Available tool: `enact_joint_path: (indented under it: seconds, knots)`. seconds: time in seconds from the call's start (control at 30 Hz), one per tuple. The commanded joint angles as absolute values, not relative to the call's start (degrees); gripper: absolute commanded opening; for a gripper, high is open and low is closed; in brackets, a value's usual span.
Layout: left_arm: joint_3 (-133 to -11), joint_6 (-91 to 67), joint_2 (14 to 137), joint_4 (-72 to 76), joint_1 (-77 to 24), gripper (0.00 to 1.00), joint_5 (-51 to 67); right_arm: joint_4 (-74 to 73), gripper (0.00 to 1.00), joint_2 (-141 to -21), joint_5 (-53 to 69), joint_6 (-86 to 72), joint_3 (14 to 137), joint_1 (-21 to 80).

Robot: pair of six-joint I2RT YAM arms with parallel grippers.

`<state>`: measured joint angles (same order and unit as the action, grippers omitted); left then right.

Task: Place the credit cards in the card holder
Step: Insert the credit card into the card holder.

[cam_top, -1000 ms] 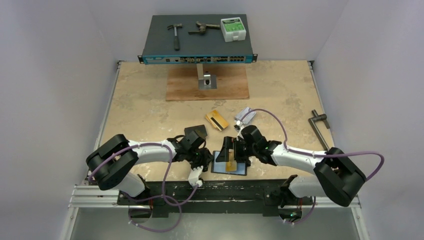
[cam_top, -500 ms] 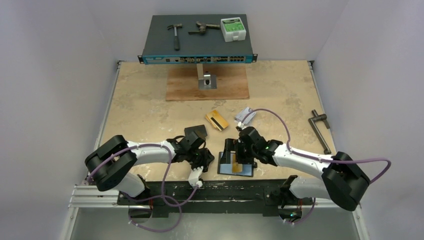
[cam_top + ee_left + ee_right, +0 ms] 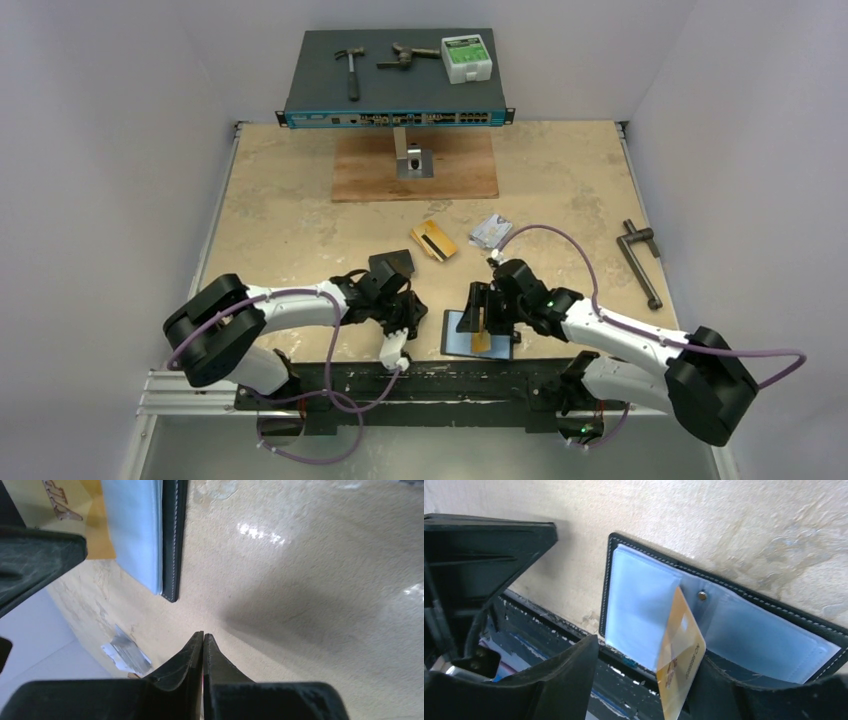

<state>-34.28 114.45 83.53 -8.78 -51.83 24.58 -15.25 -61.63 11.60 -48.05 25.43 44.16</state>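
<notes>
The tabletop (image 3: 290,210) carries a network switch (image 3: 395,75) at its far edge, topped with a hammer (image 3: 351,70) and a green-white box (image 3: 465,57); a wooden board (image 3: 450,170) lies just in front of it; an L-shaped metal handle (image 3: 640,262) lies well off to the right; a plain black pouch (image 3: 392,263) sits just beyond the left arm's wrist; a gold card (image 3: 434,240) with a dark stripe and a silver card (image 3: 492,231) lie loose mid-table, clear of both arms.

Since a second ago the holder (image 3: 634,610) has slid rightward and nearer the front edge; the right end effector (image 3: 485,312) has gone with it and its jaws have narrowed from full spread; the silver card, then half under the cable, now shows whole; the left end effector (image 3: 203,642) has closed its last sliver.

The holder lies open and flat, clear pockets up, right under the right end effector; a yellow card (image 3: 681,645) stands tilted between the jaws, its lower edge at a pocket, leaning on one finger with a plain gap to the other, so the jaws stand partly open; the left end effector is fully closed on nothing, just left of the holder.
</notes>
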Motion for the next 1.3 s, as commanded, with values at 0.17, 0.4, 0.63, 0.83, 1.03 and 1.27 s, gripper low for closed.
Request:
enact_joint_path:
  seconds: [0.17,0.4,0.63,0.83,1.03,1.27]
  knots:
    - [-36.94,107.07,77.53,-12.11,-49.96,0.01,21.12,-4.27,0.46,-72.62,15.29,-45.39,26.82,42.62]
    - [-38.3,103.46,73.68,-17.21,-46.13,0.01,20.29,-4.61,0.44,-77.75,14.36,-42.46,33.3,40.48]
    - [-36.68,103.91,70.97,-18.99,-45.5,0.01,21.34,-14.27,0.65,-70.22,12.89,-40.81,33.47,39.52]
    - [-36.78,104.95,71.47,-18.45,-45.59,0.01,21.72,-15.93,0.62,-66.05,13.39,-41.41,31.18,39.07]
    - [-35.45,106.33,70.99,-17.82,-46.24,0.01,22.68,-15.93,0.45,-65.53,13.57,-42.21,28.87,38.94]
    - [-35.3,108.22,72.48,-16.81,-46.74,0.01,23.68,-17.29,0.32,-62.95,12.15,-42.76,28.11,38.94]
